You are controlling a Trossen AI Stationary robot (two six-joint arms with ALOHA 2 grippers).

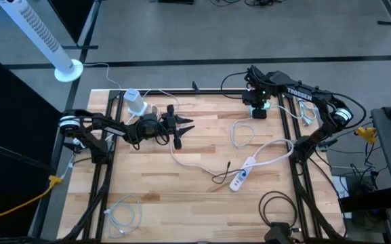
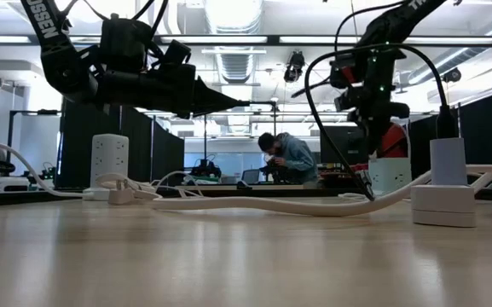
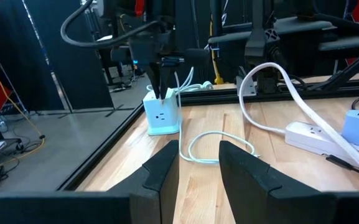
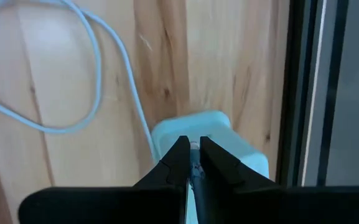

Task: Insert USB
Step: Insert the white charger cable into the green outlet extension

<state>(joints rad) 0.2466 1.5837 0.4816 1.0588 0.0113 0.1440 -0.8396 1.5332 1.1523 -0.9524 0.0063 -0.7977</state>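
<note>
So the right tool (image 4: 193,163) is down at the far right corner of the bench (image 1: 181,210), parked right over the little white charger block (image 4: 229,134), and its fingers are pinched together on what looks like the thin white cable (image 4: 98,62) end, the USB plug I'd guess, though the plug itself is mostly hidden between the tips. From the left wrist view you can see that same tool poking straight down onto the top of the block, so I'd say we're at the actual insertion step: the plug is at or in the port, but I can't tell if it's fully seated. The cable loops away from the block across the wood. The left tool (image 1: 181,127) is hovering above the bench over on the left side, fingers partly apart and holding nothing, just waiting. There's also a white power strip (image 1: 244,173) lying mid-bench with its cord, and another white adapter (image 1: 135,102) near the back left. What's left, as I read it: push the plug home, let go, back off. Someone's sitting at a desk in the room behind.
</note>
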